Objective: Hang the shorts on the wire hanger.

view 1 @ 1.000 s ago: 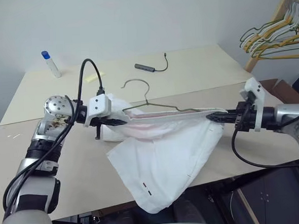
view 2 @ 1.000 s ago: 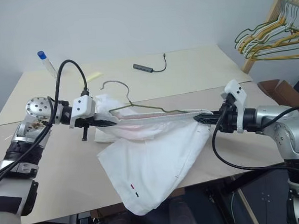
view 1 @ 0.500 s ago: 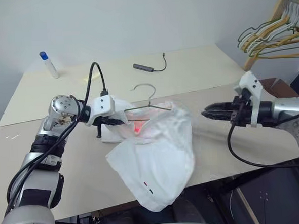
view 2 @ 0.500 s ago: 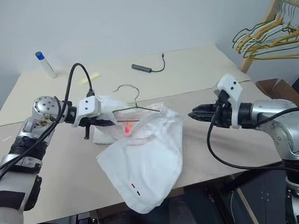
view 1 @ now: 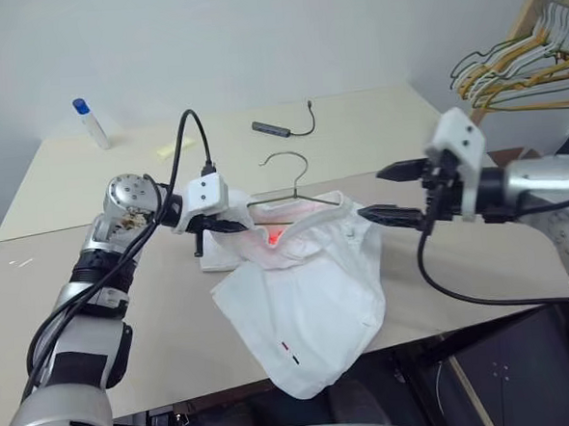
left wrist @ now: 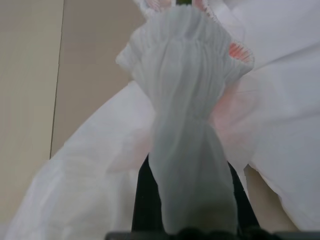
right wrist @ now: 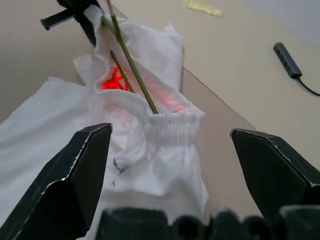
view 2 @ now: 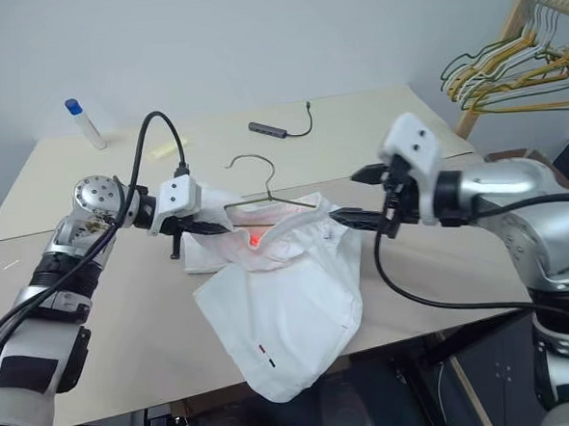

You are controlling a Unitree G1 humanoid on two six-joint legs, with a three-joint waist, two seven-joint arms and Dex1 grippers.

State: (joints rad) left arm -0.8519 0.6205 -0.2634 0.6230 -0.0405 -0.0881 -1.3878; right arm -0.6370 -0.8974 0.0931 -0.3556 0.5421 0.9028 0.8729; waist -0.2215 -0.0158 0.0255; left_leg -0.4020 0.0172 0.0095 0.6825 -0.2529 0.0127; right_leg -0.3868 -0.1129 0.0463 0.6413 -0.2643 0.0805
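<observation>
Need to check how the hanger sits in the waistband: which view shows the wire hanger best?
The right wrist view: the wire hanger runs into the shorts' waistband close up. The eye views show its hook and upper wire from farther off. The left wrist view shows gathered cloth.

A: So what've we got, layout-wise?

B: Shorts (view 1: 304, 299) sit mid-table (view 1: 57, 285), lower part drooping over the front edge. Wire hanger (view 1: 287, 179) pokes up behind w/ its body down in the waistband. Left gripper (view 1: 229, 222) is at the shorts' left end, right gripper (view 1: 391, 191) just off the right end.

A: And behind?

B: Bottle (view 1: 93, 123) back left, adapter (view 1: 277, 128) back center, hanger rack (view 1: 521, 54) far right.
</observation>
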